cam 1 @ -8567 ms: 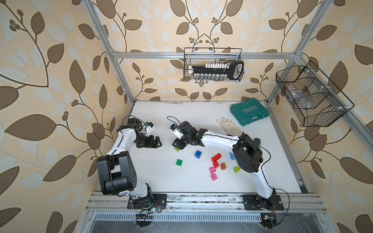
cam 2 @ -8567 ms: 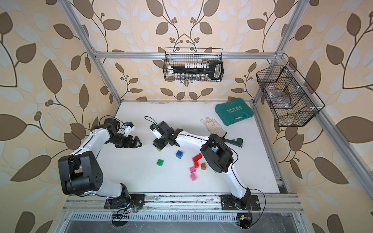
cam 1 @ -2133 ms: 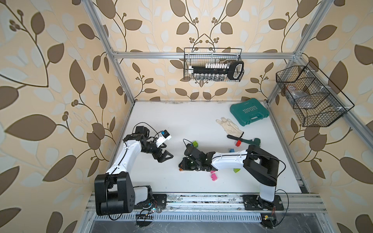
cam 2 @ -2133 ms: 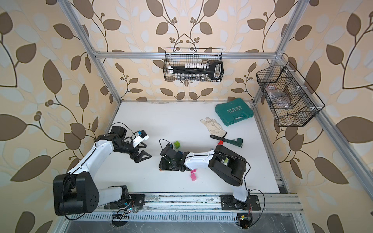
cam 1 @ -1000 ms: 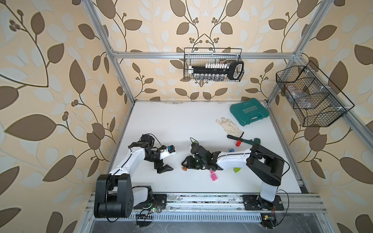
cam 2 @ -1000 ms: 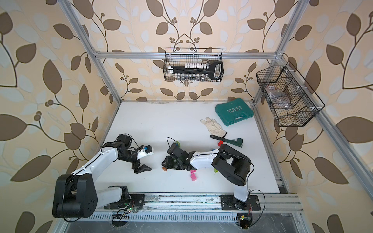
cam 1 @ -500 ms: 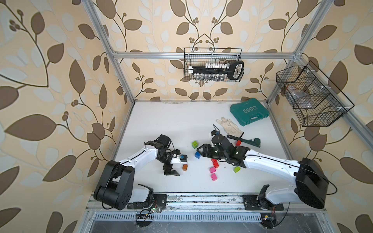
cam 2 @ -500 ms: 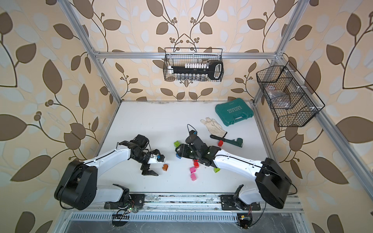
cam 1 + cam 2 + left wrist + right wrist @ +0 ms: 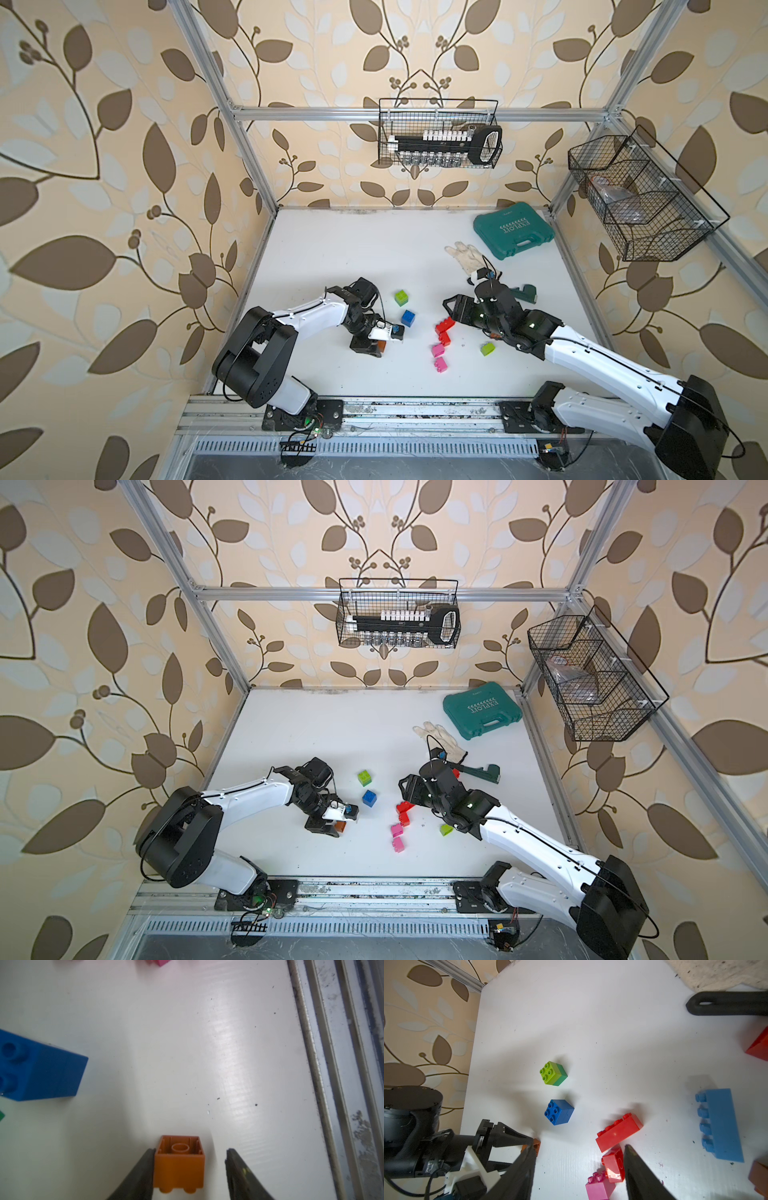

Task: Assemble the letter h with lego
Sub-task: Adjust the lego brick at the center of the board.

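**A:** State brick quantities by colour.

**B:** Red bricks [image 9: 618, 1132]: three. Pink bricks [image 9: 437, 350]: two. Orange bricks [image 9: 179, 1164]: two (the second shows only at the edge of the right wrist view). Blue cube [image 9: 408, 318]: one. Light blue long brick [image 9: 718, 1124]: one. Lime bricks [image 9: 488, 348]: two, one of them stacked on the single green brick [image 9: 561, 1077].

**A:** State quantities of non-brick items.

**B:** Wire baskets [image 9: 660, 245]: two, both wall-mounted. Teal case [image 9: 513, 230]: one. White glove [image 9: 463, 255]: one. Dark hand tool [image 9: 524, 292]: one.
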### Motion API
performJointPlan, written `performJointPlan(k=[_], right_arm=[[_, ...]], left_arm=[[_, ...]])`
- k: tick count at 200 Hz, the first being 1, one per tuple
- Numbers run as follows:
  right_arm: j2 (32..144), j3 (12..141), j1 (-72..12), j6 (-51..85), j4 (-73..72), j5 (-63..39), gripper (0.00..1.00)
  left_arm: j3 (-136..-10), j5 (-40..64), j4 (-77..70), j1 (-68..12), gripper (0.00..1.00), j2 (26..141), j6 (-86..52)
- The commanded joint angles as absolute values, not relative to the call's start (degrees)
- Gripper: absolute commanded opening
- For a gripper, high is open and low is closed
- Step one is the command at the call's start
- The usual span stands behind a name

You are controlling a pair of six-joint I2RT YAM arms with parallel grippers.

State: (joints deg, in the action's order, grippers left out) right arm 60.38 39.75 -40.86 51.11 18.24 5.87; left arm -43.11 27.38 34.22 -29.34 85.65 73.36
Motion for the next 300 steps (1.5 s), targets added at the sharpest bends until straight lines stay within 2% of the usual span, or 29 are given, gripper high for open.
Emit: performJointPlan(k=[1, 11, 19, 49, 89, 104, 128, 168, 188, 200, 244, 261, 275, 300], right_arm=[[60.00, 39.30, -40.69, 50.10, 20.00, 6.97, 0.63], [60.30, 39.43, -40.69, 50.14, 19.87, 6.39, 0.63], [60.54, 39.59, -40.69, 49.35, 19.83, 5.86, 0.63], [62.21, 40.44, -40.71, 48.01, 19.86, 4.54, 0.63], [66.40, 44.28, -40.69, 44.81, 21.70, 2.81, 0.63], [67.94, 45.52, -40.69, 44.01, 21.93, 2.71, 0.63], [69.64, 46.88, -40.69, 43.51, 22.01, 2.23, 0.63], [68.48, 47.53, -40.69, 42.42, 25.04, 3.26, 0.64], [66.62, 46.72, -40.69, 42.36, 26.75, 4.83, 0.64], [65.50, 45.97, -40.69, 42.45, 27.45, 5.25, 0.64], [64.71, 45.45, -40.69, 41.02, 34.92, 7.08, 0.65], [65.92, 46.50, -40.69, 40.67, 40.70, 6.84, 0.65], [67.14, 46.92, -41.04, 38.80, 43.24, 3.02, 0.60], [69.92, 47.23, -47.89, 39.75, 46.54, 4.81, 0.58]], left_arm=[[-44.14, 25.55, 34.58, -30.05, 0.38, 86.05, 71.64], [-44.72, 24.79, 35.67, -30.04, 0.31, 85.83, 71.34], [-45.09, 23.66, 36.88, -30.05, 0.29, 85.40, 71.34], [-45.79, 13.16, 43.09, -29.96, 0.27, 81.55, 71.39], [-44.99, -9.99, 53.59, -29.79, 0.27, 76.87, 72.87], [-44.79, -13.75, 54.81, -29.79, 0.27, 77.08, 72.97], [-48.69, -13.63, 55.16, -30.64, 0.28, 82.10, 69.05], [-57.42, -20.78, 54.10, -35.95, 0.27, 100.29, 55.96], [-61.03, -18.25, 54.31, -38.14, 0.29, 104.34, 50.73], [-61.78, -15.29, 53.80, -39.44, 0.39, 104.48, 49.35], [-62.31, -1.56, 53.43, -40.63, 0.58, 98.71, 48.97], [-62.46, 3.78, 54.82, -39.58, 0.60, 95.04, 49.68], [-63.13, 8.85, 56.34, -37.36, 0.61, 91.80, 50.36], [-63.98, 18.12, 57.31, -30.70, 0.64, 85.93, 50.99]])
